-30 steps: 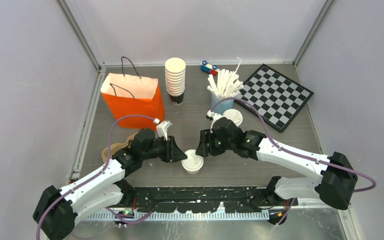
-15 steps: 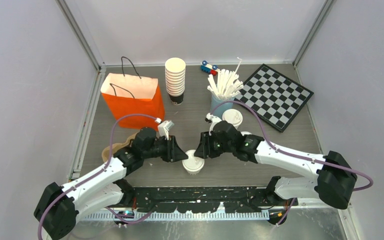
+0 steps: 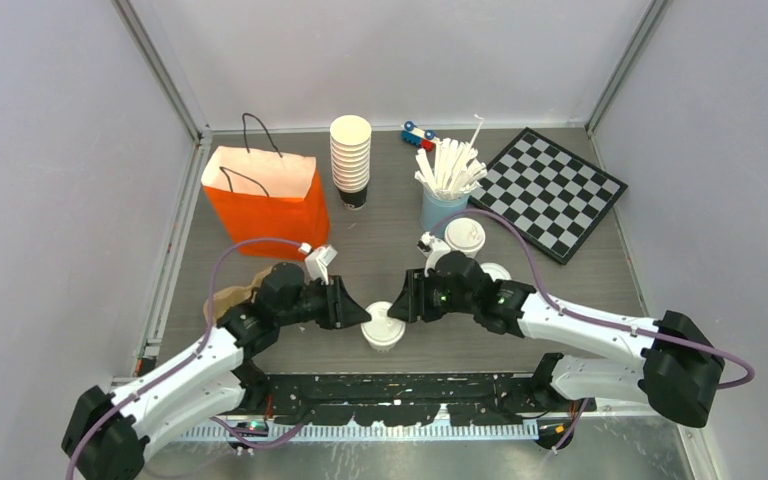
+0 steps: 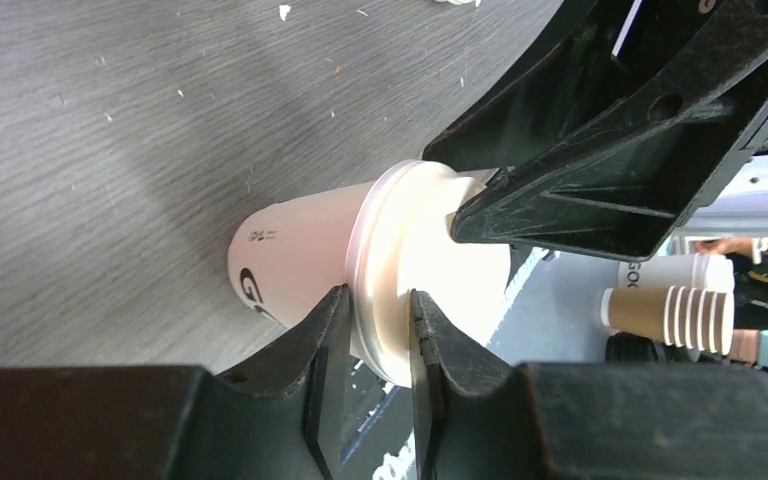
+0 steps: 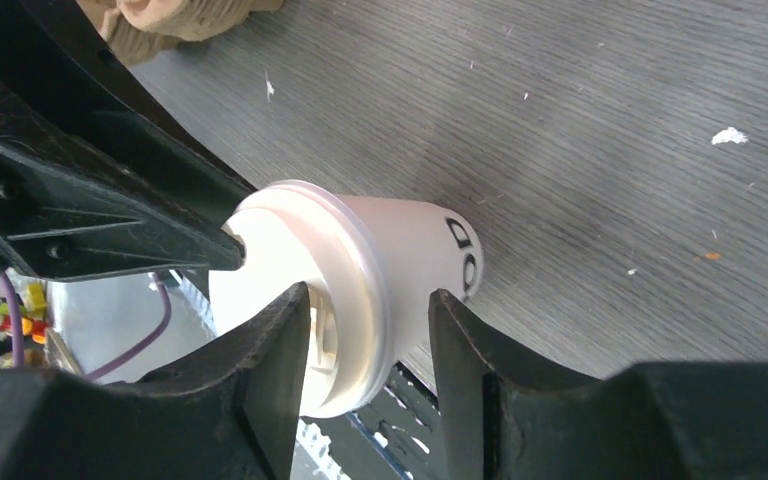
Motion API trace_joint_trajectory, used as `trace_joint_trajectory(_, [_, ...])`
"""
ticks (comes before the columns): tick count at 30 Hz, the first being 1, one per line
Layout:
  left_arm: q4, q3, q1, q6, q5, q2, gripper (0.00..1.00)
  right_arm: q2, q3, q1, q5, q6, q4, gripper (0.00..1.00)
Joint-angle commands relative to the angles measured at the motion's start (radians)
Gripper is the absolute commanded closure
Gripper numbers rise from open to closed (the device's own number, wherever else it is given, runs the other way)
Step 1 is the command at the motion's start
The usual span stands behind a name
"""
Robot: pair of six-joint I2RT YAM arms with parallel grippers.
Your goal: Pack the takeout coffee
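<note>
- cup stands upright on the table near the front edge, between both arms
- left gripper pinches the rim of the lid, jaws nearly together
- right gripper has jaws spread either side of the same rim; probably not clamped, can't tell for sure
- risk: grip is on the lid, not the body, so a lift could pop it off or tip the cup
- bag is well apart at back left; a rim grip may slip on that carry

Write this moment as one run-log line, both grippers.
left gripper: shut on lid rim of small white paper cup with round white plastic sip lid | right gripper: open astride same lid
</note>
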Motion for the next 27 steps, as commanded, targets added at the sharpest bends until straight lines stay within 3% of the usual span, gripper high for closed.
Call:
trace_joint_trajectory(1, [-0.083,-0.010,0.000,-0.095,0.013,-0.136,0.71,0.017,0.135,-0.007,0.083,-0.101,-0.242,0.46])
trace_joint_trajectory(6, [-0.072,0.034,0.000,-0.141,0.005,-0.166,0.58,0.005,0.306,-0.008,0.104,-0.167,-0.392,0.31])
trace_joint_trajectory(9, [-0.087,0.057,0.000,-0.130,0.005,-0.133,0.56,-0.001,0.365,-0.008,0.121,-0.180,-0.468,0.22])
trace_joint_trajectory(16, [-0.193,0.101,0.000,-0.062,-0.075,-0.108,0.56,0.010,0.363,0.012,0.126,-0.149,-0.485,0.22])
trace_joint_trajectory(27, [-0.334,0.136,0.002,-0.033,-0.112,-0.165,0.55,0.094,0.406,0.174,0.260,-0.051,-0.481,0.25])
